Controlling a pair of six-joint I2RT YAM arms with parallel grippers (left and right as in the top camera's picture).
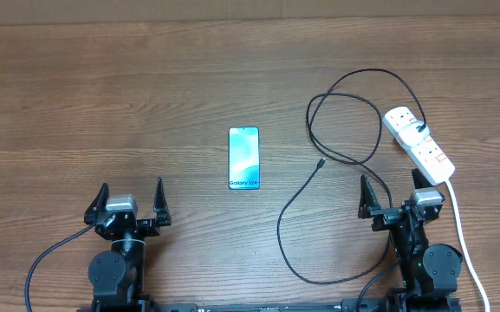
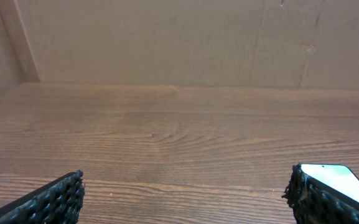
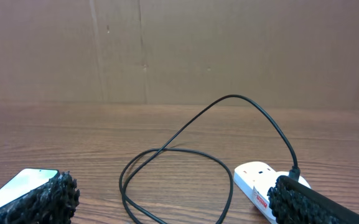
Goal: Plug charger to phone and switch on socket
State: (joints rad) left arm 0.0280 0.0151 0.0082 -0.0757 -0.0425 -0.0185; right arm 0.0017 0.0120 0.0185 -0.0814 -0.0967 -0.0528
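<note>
The phone (image 1: 243, 158) lies flat mid-table, blue screen up; its corners also show in the left wrist view (image 2: 338, 177) and the right wrist view (image 3: 23, 183). The charger cable (image 1: 358, 73) loops across the right side, its black plug seated in the white socket (image 1: 418, 143). Its free connector (image 1: 319, 163) rests on the wood to the right of the phone. The cable (image 3: 232, 96) and socket (image 3: 254, 177) lie ahead of my right gripper (image 3: 173, 190). Both the left gripper (image 1: 131, 185) and the right gripper (image 1: 390, 179) stand open and hold nothing, near the front edge.
The socket's thick white cord (image 1: 457, 225) runs down the right side past my right arm. Part of the black cable curves close to the right arm's base. A brown cardboard wall (image 2: 167, 37) stands behind the table.
</note>
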